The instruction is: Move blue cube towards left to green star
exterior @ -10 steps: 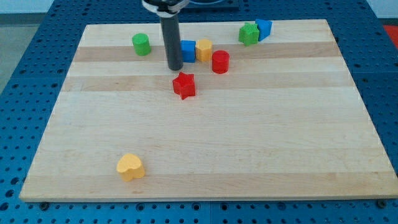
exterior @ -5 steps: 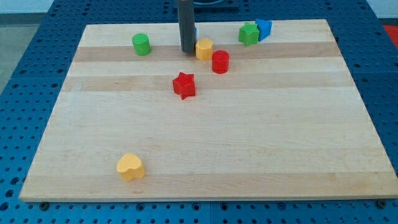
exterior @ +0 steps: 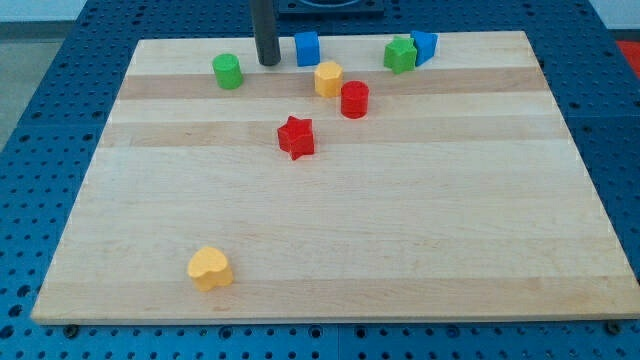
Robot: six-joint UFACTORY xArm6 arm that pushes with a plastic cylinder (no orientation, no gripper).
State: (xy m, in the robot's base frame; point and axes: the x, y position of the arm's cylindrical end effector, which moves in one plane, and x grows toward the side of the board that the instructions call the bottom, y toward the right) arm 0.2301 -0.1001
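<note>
The blue cube (exterior: 307,47) sits near the board's top edge, left of centre. The green star (exterior: 401,54) lies further to the view's right along the same edge, touching a second blue block (exterior: 425,46) on its right. My tip (exterior: 268,62) rests on the board just left of the blue cube, a small gap apart, between it and the green cylinder (exterior: 228,71).
A yellow block (exterior: 328,78) and a red cylinder (exterior: 354,99) sit just below the blue cube. A red star (exterior: 296,136) lies below them. A yellow heart (exterior: 210,268) is near the bottom left. The wooden board (exterior: 340,240) ends close behind the top blocks.
The blue cube has shifted up toward the board's top edge. My tip went from the cube's left side, round to its near side, and now stands left of it.
</note>
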